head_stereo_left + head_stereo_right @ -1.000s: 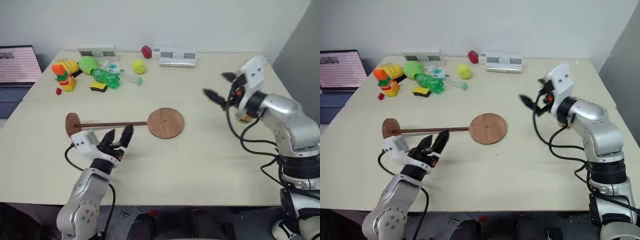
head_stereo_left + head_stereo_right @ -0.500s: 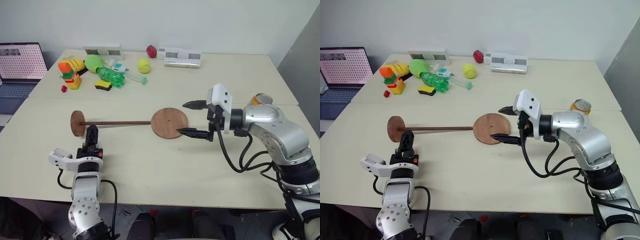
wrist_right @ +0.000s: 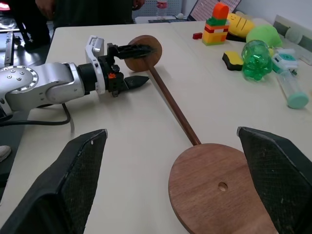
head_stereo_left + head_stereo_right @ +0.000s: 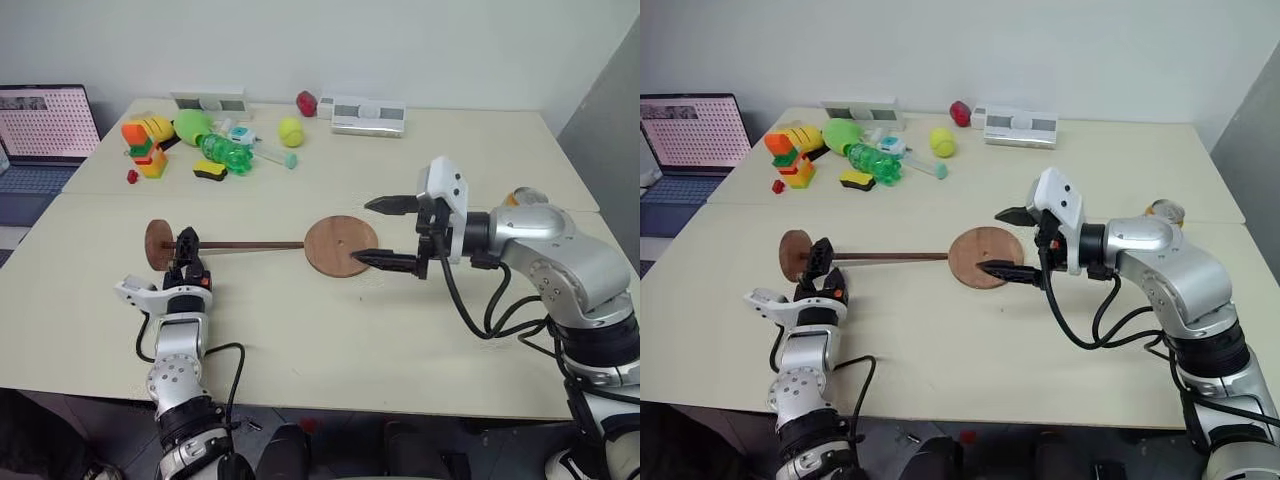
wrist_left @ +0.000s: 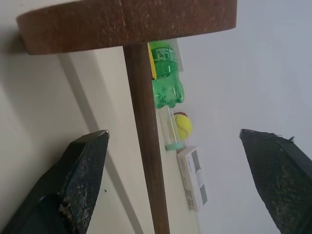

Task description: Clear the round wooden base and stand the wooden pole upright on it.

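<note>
Since a second ago the left hand (image 4: 186, 247) has pushed forward and is straddling the wooden pole (image 4: 250, 245) near its disc, fingers apart. The right hand (image 4: 385, 234), also spread, is hovering well above the right side of the round wooden base (image 4: 340, 245) on the counter (image 4: 300, 330). Closing squarely on the rod should be safest.

Head eyes look down over the cream rectangular table (image 4: 300, 330); wrist cameras sit close, sharing the thin dark-brown wooden pole (image 3: 173, 105).

A cream table (image 4: 300, 330) carries the round wooden base (image 4: 341, 246) and the wooden pole (image 4: 245, 245) lying flat, its tip touching the base; toys (image 4: 150, 145), a green bottle (image 4: 222, 155), a ball (image 4: 290, 131) and a can (image 4: 522, 196) lie farther off.
</note>
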